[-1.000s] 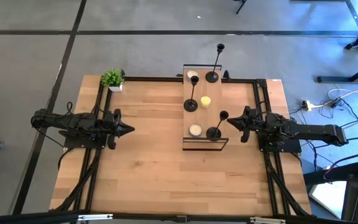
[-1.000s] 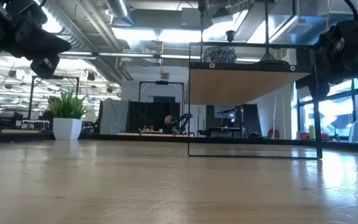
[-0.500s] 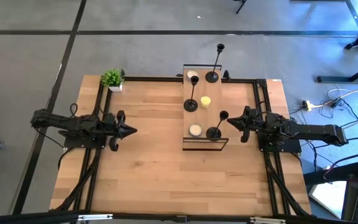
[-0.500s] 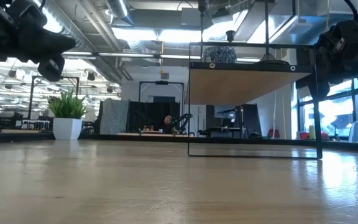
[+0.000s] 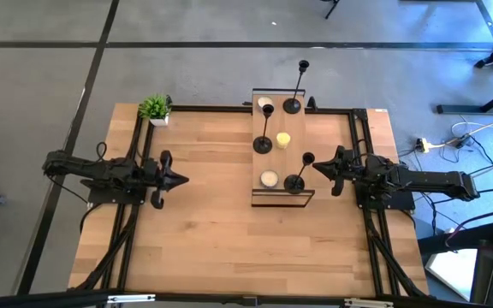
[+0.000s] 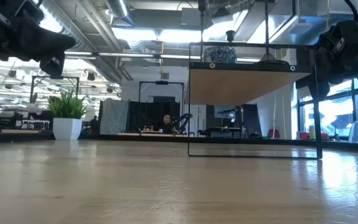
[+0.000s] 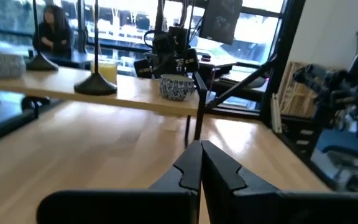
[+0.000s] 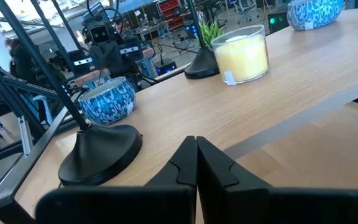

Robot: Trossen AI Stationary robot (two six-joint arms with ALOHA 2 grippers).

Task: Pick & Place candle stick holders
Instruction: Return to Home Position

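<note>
The left hand [image 5: 176,180] hangs over the surface [image 5: 204,239] at about 9 o'clock from its centre. It points toward 3 o'clock and is well apart from everything else. Its fingers [image 7: 188,165] are clenched tip to tip, with nothing between them.

The right hand [image 5: 317,166] is at about 3 o'clock and points toward 9 o'clock. Its tips reach the 3 o'clock edge of the shelf [image 5: 274,162]. Its fingers [image 8: 182,163] are also pressed together and grasp nothing.

The shelf is a wooden board on thin black legs, at about 1 o'clock from the centre of the surface, with its long side running from 12 to 6 o'clock.

All three black holders stand upright on the shelf:
- The far candle holder [image 5: 292,106] is at the 12 o'clock end.
- The middle candle holder [image 5: 263,145] is halfway along, by the 9 o'clock edge.
- The near candle holder [image 5: 294,183] is at the 6 o'clock end, close to the right hand and not touched by it.

A yellow candle [image 5: 283,139] sits just beside the middle candle holder, at its 3 o'clock. The near blue jar [image 5: 269,179] stands at 9 o'clock of the near candle holder, and the far blue jar [image 5: 265,103] stands at 9 o'clock of the far candle holder.

A small plant [image 5: 155,109] is at the 11 o'clock corner of the surface.
</note>
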